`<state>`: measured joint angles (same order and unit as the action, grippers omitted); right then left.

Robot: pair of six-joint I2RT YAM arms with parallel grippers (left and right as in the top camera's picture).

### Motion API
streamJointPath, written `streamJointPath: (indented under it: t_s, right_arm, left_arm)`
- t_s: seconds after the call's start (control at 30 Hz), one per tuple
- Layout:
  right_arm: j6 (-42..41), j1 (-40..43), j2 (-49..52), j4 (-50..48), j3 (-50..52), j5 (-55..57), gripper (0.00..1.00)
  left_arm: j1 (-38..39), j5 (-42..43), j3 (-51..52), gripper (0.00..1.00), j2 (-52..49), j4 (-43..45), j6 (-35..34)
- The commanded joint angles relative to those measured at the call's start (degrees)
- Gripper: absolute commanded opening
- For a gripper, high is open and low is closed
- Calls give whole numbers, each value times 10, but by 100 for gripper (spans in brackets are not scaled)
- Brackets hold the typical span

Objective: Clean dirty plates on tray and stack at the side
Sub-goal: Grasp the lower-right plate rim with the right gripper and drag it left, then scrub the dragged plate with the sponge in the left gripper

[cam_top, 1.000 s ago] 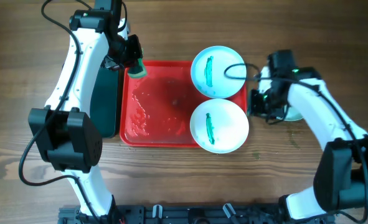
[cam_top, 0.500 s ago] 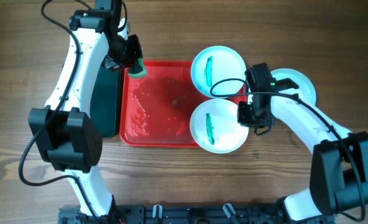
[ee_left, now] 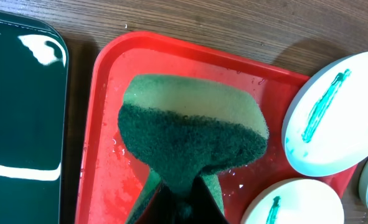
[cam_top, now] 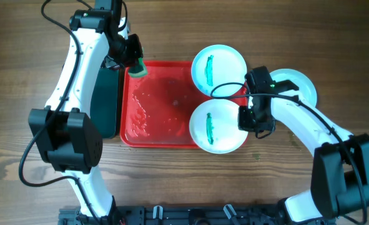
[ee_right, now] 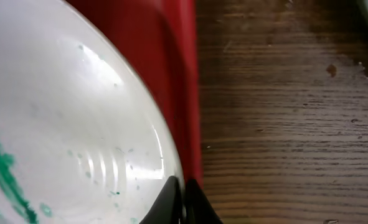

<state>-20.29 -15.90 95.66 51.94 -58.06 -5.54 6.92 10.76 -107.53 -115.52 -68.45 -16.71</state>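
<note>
Two white plates with teal smears overlap the red tray's [cam_top: 153, 106] right end: a far plate [cam_top: 218, 70] and a near plate [cam_top: 216, 128]. A third plate [cam_top: 296, 84] lies on the table to the right, partly hidden by my right arm. My right gripper [cam_top: 246, 119] is shut on the near plate's right rim; the right wrist view shows its fingers [ee_right: 182, 190] pinching the rim [ee_right: 78, 124] beside the tray edge [ee_right: 180, 56]. My left gripper [cam_top: 134, 59] is shut on a green sponge [cam_top: 138, 69] over the tray's far left corner. The left wrist view shows the sponge [ee_left: 190, 130] above the wet tray [ee_left: 106, 162].
A dark green bin [cam_top: 106, 100] lies against the tray's left side, and it also shows in the left wrist view [ee_left: 22, 112]. Water drops lie on the wooden table [ee_right: 296, 124] right of the tray. The arm bases stand at the near edge.
My right gripper has moved left from the plate on the table to the near plate's right rim and closed on it. The left arm and sponge have not moved.
</note>
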Motion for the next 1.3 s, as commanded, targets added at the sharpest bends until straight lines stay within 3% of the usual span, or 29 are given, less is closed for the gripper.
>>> streamJointPath:
  t_s: [0.0, 0.2, 0.4, 0.63, 0.7, 0.77, 0.93, 1.07, 1.27]
  right_arm:
    - [-2, -58, -28, 3, -50, -35, 4]
    - [-127, -135, -14, -102, -77, -31, 4]
    - [-165, -147, 72, -205, -99, -35, 4]
    - [-202, -161, 158, -254, -129, -43, 4]
    - [-187, -161, 171, -266, -129, -73, 12]
    - [-161, -160, 173, -271, -130, -92, 27]
    - [-120, -153, 184, -263, -148, -96, 33]
    - [-108, -148, 217, -257, -177, -109, 31]
    - [-118, -148, 234, -258, -186, -104, 13]
  left_arm:
    - [0, -4, -3, 4, 14, 4, -7]
    - [0, -4, -3, 4, 14, 4, -7]
    - [0, -4, -3, 4, 14, 5, -7]
    - [0, -4, -3, 4, 9, 9, -7]
    - [0, -4, -3, 4, 3, 10, -7]
    - [0, -4, -3, 4, -5, 10, -7]
    - [0, -4, -3, 4, -25, 9, -7]
    - [0, -4, -1, 4, -38, 10, -7]
    - [5, -4, 30, 4, -44, 10, -2]
